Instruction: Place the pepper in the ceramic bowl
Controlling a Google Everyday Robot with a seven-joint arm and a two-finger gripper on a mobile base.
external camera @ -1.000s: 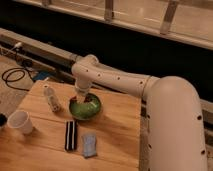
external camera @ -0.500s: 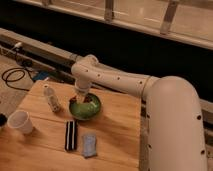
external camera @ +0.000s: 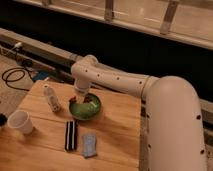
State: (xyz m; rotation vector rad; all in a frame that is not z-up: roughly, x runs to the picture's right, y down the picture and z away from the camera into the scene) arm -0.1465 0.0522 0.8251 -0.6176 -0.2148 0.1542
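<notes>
1. White cup at the far left of the counter, then a small white bottle. Both stand clear of the work; leave them be.
2. Striped block and a bluish packet lie just in front of the bowl. Retreat upward, not forward.
3. Ceramic bowl: the hand hangs right over its far rim, wrist pointing down. Whether it grips or has let go, cannot tell.
4. Pepper: a small reddish fleck inside the bowl near the hand, probably it.
5. Judgement: release low over the middle, then lift straight without nudging the rim.
</notes>
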